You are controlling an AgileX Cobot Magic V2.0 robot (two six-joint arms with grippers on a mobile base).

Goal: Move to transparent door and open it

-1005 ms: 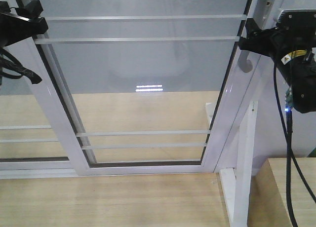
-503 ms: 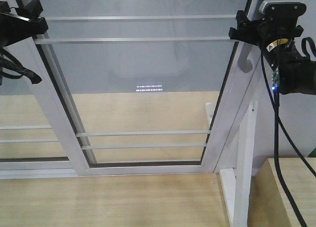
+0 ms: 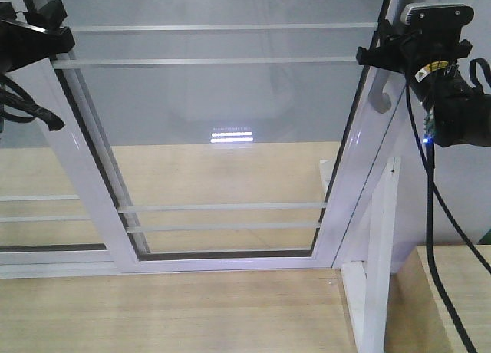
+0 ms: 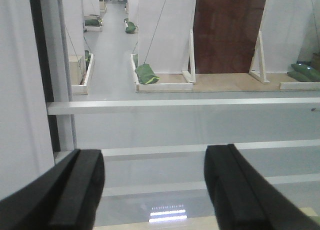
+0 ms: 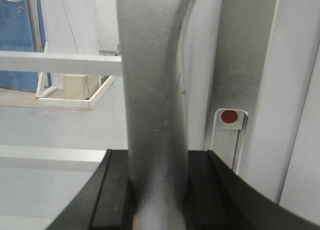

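Clamped on the grey pull handle (image 5: 155,105) with the right fingers (image 5: 116,190), at the right edge of the transparent door (image 3: 230,138).
Nothing in the left fingers (image 4: 80,185), spread wide at the left. Could slip off that smooth curved bar if tugged crooked.

Light wood-plank floor (image 3: 169,315) in front. Bottom rail of the transparent door (image 3: 222,130) sits on it, running left to right. 1 white upright post (image 3: 377,291) stands on the floor just beside the door frame. Pale wooden box (image 3: 445,307) at lower right. Beyond the glass there is a grey floor (image 4: 107,65). Several green bags lie on low white-edged platforms (image 4: 165,85).
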